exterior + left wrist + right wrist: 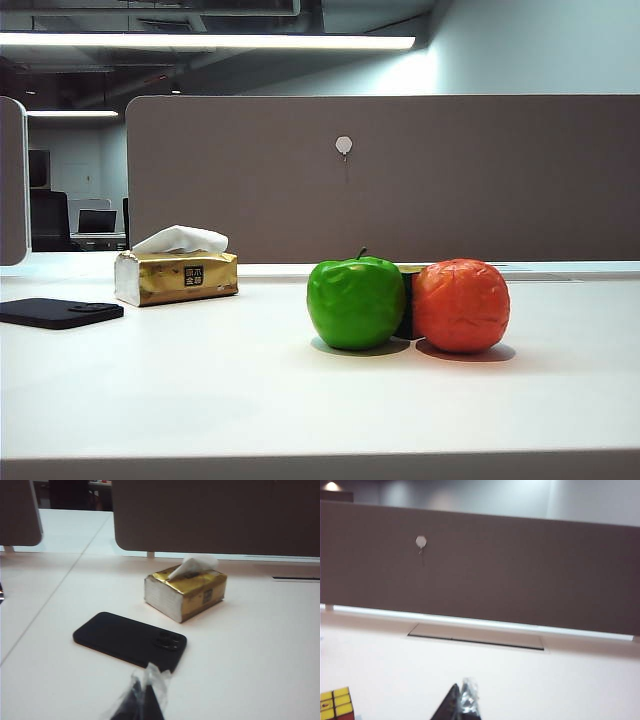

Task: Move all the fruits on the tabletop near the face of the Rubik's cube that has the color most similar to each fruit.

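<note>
both fruits look placed, green apple (355, 303) and orange (461, 305) flanking the rubik's cube (407, 303), so left tool (145, 692) and right tool (462, 700), tips together and empty, need only stay clear.

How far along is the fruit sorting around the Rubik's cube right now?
It looks finished or nearly so. The green apple and the orange sit on either side of the Rubik's cube, which is mostly hidden, so the face colors can't be confirmed. The left gripper and right gripper hold nothing. Nothing obvious remains.
</note>
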